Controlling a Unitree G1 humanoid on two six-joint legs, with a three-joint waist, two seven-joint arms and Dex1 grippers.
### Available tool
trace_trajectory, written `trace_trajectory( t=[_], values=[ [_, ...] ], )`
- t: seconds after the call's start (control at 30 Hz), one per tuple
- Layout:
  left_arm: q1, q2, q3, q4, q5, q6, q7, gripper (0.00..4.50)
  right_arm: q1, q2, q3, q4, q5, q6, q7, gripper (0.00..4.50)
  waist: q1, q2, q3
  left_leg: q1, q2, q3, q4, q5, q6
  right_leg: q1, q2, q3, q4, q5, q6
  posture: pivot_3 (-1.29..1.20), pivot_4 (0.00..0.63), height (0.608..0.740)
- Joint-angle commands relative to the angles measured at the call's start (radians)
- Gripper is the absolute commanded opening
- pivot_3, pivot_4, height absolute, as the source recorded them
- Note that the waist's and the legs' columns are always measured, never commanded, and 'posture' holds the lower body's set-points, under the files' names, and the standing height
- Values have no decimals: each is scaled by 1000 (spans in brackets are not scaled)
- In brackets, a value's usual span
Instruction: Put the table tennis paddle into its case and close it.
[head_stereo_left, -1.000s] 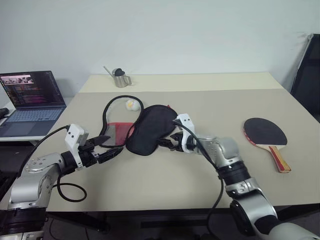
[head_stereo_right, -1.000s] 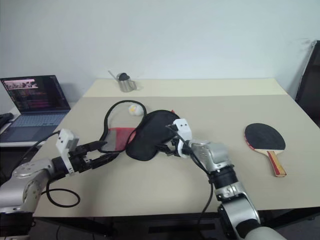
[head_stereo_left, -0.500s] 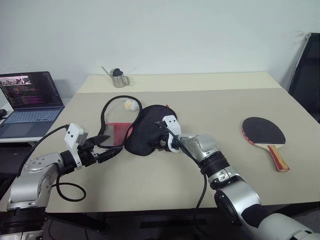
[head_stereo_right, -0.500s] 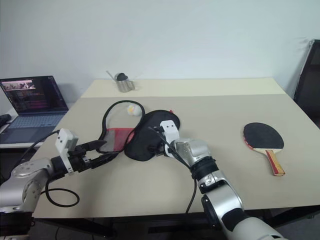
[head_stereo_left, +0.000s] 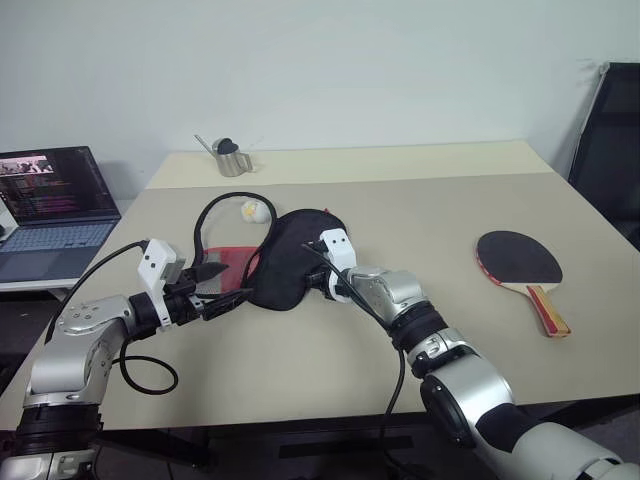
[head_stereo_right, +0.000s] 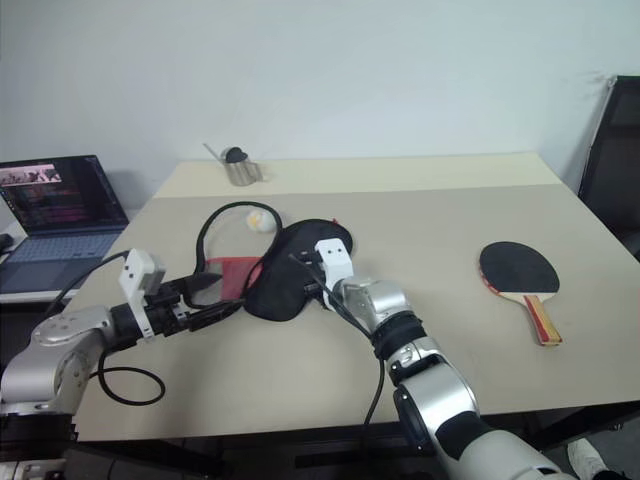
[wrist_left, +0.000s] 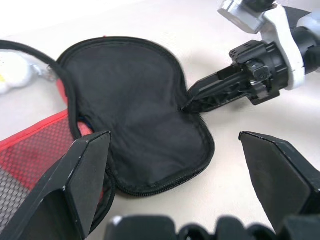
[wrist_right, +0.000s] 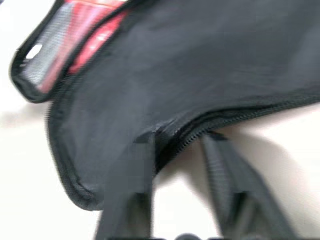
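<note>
Black fabric case (head_stereo_left: 285, 262) lies unzipped mid-table; right gripper (wrist_left: 192, 102) pinches its zipper edge, left gripper (head_stereo_left: 222, 300) gapes at nine o'clock. Paddle (head_stereo_left: 522, 268) waits at three o'clock: next, pulling the case to the right.

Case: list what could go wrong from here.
1. The right gripper pinches only the thin zip edge of the case, so it may slip off.
2. The left gripper is open and holds nothing, so a pull could drag the whole case askew.
3. The paddle lies far to the right.
</note>
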Motion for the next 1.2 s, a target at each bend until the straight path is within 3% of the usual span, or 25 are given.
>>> trace_trajectory(
  t=[0.03,0.37,0.9,1.0,1.17,1.2],
  values=[
    [-18,1,5,-12,0,-23,-7,4500,-15,30,-8,-25,-8,-4,-5,13,-1,0,0,0,0,0,0,0,0,0,0,0,0,0,0,0,150,740],
    [-42,-19,-15,-29,-2,-26,-12,4500,106,-74,2,-221,-20,130,40,13,0,0,0,0,0,0,0,0,0,0,0,0,0,0,0,0,150,740],
    [-68,-31,-32,-8,6,-34,-21,4500,125,-140,-50,-346,23,225,60,13,0,0,0,0,0,0,0,0,0,0,0,0,0,0,0,0,150,740],
    [-69,-32,-31,-5,8,-34,-21,4500,125,-128,-61,-356,36,239,60,607,-1,0,0,0,0,1,0,0,0,0,0,1,0,0,0,0,150,740],
    [-74,-31,-29,1,12,-37,-23,4500,122,-103,-75,-331,41,234,52,2283,-1,0,0,0,0,1,0,0,0,0,0,1,0,0,0,0,150,740],
    [-74,-31,-29,1,12,-37,-23,4500,121,-100,-76,-317,39,225,51,2283,-1,0,0,0,0,1,0,0,0,0,0,1,0,0,0,0,150,740]
  ],
)
